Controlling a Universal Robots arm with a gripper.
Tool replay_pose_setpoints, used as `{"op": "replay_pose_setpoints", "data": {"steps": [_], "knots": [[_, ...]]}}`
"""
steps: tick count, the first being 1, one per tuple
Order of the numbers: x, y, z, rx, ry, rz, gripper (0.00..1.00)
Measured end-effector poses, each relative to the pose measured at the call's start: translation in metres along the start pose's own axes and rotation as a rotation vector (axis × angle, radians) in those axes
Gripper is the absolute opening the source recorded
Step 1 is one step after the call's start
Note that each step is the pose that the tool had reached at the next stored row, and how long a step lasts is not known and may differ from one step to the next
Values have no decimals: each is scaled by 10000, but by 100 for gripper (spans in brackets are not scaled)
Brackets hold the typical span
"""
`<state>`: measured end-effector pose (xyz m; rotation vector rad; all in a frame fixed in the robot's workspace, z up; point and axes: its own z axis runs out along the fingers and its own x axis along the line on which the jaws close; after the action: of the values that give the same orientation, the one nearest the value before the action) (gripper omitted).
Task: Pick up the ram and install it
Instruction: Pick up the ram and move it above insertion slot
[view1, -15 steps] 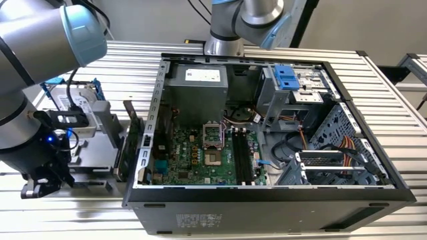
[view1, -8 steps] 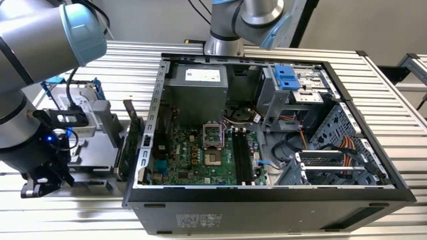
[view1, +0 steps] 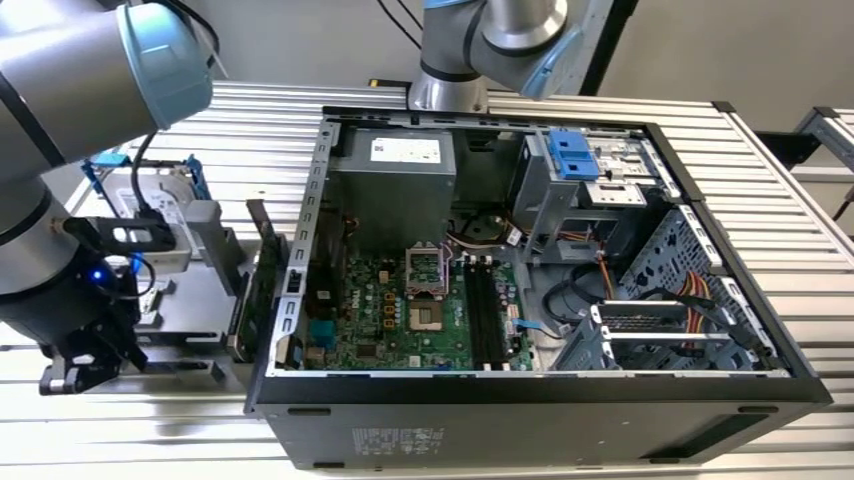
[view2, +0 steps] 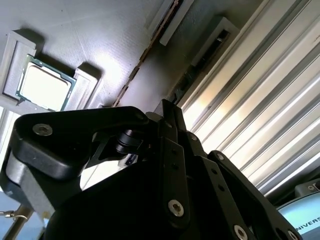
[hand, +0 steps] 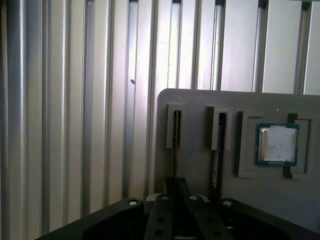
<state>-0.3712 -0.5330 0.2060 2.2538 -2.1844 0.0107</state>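
The ram (hand: 175, 145) stands on edge in a slot of a grey holder (hand: 200, 105), so I see it as a thin dark strip. In the second wrist view the ram (view2: 142, 57) is a brownish line running under my black gripper (view2: 169, 112). My gripper (hand: 176, 186) sits right over that slot, its fingers drawn close together on the strip's near end. In the exterior view my gripper (view1: 74, 372) hangs low at the left by the holder (view1: 187, 300), outside the open computer case (view1: 534, 385). The motherboard's black memory slots (view1: 483, 310) lie bare.
A processor chip (hand: 276, 144) rests in a pocket of the holder, beside a second slot (hand: 218, 150) with a dark strip in it. The ribbed metal table (hand: 75, 125) surrounds the holder. Cables and a drive cage (view1: 667, 300) crowd the case's right half.
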Motion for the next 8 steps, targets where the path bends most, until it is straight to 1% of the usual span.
{"op": "replay_pose_setpoints", "data": {"steps": [8], "knots": [[0,-1,-157,2,-2,1,0]]}}
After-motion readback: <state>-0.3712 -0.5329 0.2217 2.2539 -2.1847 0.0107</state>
